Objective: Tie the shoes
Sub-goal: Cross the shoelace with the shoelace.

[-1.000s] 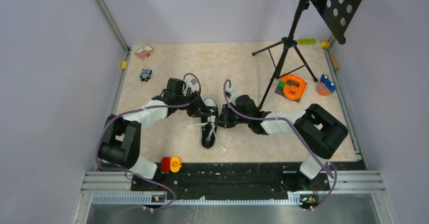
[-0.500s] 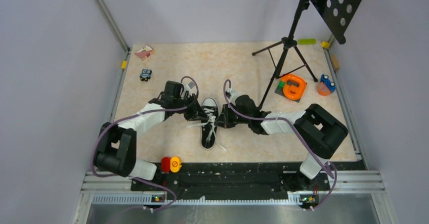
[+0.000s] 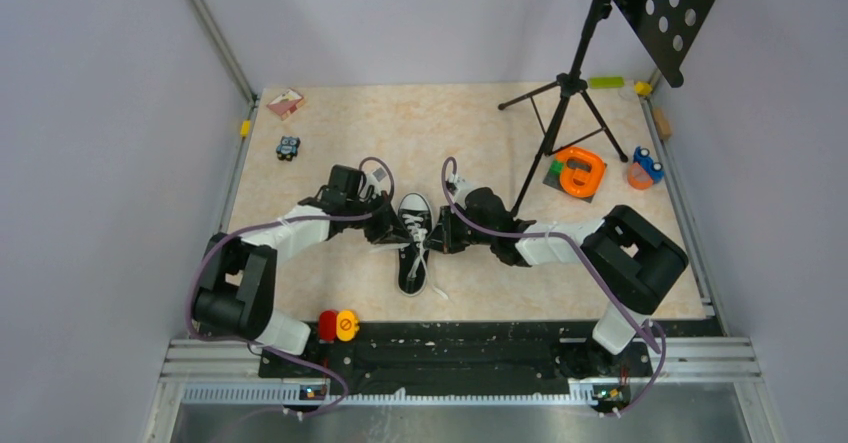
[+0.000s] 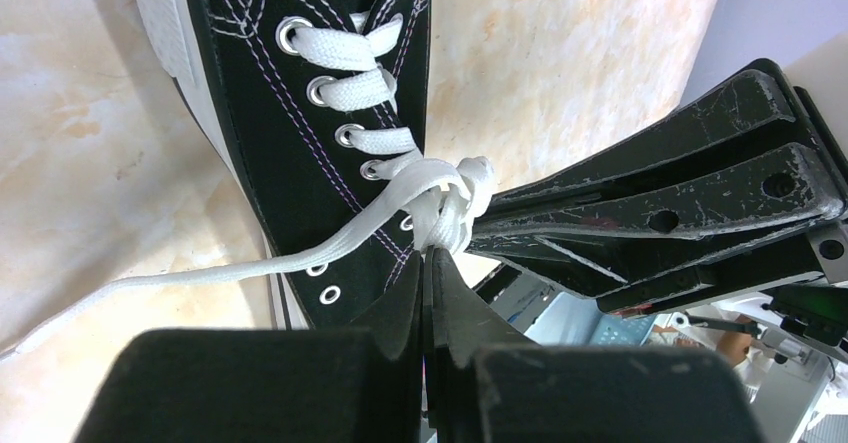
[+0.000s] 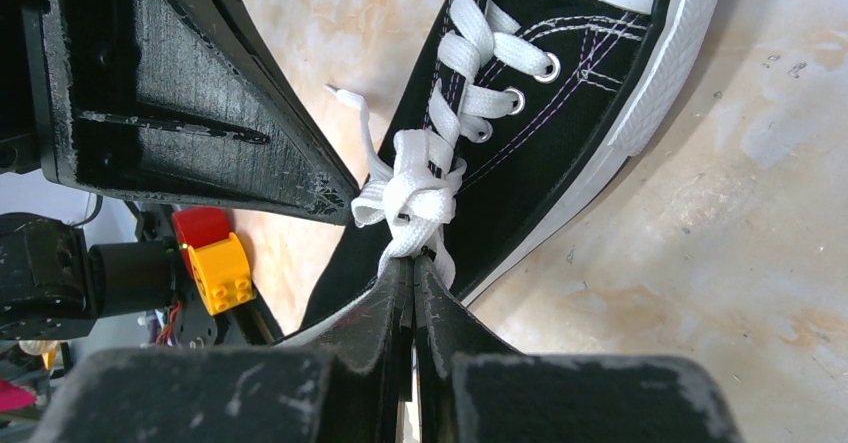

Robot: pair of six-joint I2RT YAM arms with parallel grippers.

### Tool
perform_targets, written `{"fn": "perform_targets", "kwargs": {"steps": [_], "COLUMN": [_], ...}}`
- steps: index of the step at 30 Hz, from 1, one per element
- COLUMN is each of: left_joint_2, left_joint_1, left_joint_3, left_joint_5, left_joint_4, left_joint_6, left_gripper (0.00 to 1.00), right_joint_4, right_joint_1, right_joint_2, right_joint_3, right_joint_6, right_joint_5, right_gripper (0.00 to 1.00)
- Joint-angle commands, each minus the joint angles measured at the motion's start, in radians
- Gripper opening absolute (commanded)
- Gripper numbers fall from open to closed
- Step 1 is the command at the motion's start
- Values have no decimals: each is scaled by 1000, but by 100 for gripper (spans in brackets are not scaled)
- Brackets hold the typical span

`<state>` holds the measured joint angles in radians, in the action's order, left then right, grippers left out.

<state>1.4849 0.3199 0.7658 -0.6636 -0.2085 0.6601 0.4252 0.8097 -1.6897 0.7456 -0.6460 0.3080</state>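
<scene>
The black sneaker [image 3: 414,248] lies near the middle of the worktop [image 3: 450,123], a little toward the near edge. Its white toe cap points to the far edge and its heel to the near edge. Its white laces [image 4: 450,198] are bunched into a knot over the upper eyelets. One loose strand trails off the shoe toward the left edge, and another lies beside the heel on the right.

The left tool [image 4: 430,263] comes in from the left side of the shoe. Its fingers are clenched together, with the lace pinched at their tips right at the knot. The right tool [image 5: 412,263] comes in from the opposite side, also clenched, with strands of the same knot caught between its tips. The two tools sit just apart across the knot.

A black tripod stand [image 3: 560,113] rises near the far right corner. Red and yellow blocks [image 3: 338,325] sit at the near edge.
</scene>
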Motion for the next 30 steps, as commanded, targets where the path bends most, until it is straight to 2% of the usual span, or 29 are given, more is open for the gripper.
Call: {"fn": "perform_targets", "kwargs": {"steps": [1, 9, 30], "left_joint_2": [-26, -7, 100], "left_joint_1": [-2, -12, 15], "left_joint_3": [-7, -10, -34], "left_joint_5": [-5, 6, -97], "left_joint_4": [54, 56, 282], "left_joint_6": [6, -3, 98], "left_gripper": [0, 0, 0], "right_joint_4": [24, 23, 24], "right_joint_1": [13, 13, 28], "right_joint_2": [24, 27, 14], "right_joint_3": [26, 29, 51], "right_joint_6": [21, 23, 21], "right_joint_5": [2, 5, 12], "right_gripper": [0, 0, 0]}}
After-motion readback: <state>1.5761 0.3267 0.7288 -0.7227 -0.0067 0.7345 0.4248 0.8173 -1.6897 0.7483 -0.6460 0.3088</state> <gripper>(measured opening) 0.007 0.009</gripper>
